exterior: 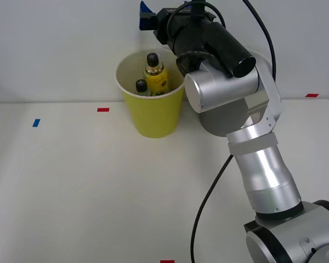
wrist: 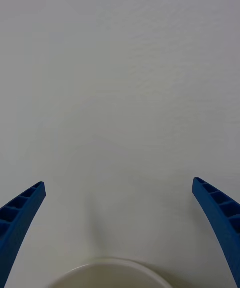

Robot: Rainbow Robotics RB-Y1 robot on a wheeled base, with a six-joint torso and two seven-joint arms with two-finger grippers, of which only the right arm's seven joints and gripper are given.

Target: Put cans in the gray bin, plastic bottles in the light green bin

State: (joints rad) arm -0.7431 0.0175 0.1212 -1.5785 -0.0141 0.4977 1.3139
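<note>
The right arm [exterior: 230, 82] reaches over the table [exterior: 71, 186] just right of the light green bin [exterior: 152, 118], hiding whatever sits behind it. The bin, yellow-green with a white inside, holds two black-capped plastic bottles [exterior: 155, 76], one yellow-labelled. The right gripper [wrist: 119, 188] is spread wide, grasping nothing, above a pale rim [wrist: 110, 268].

The white table [exterior: 88, 186] lies bare in front of the light green bin [exterior: 153, 118]. Two plastic bottles [exterior: 155, 76] crowd that bin's inside; the arm's elbow [exterior: 222, 90] stands just beside it.
</note>
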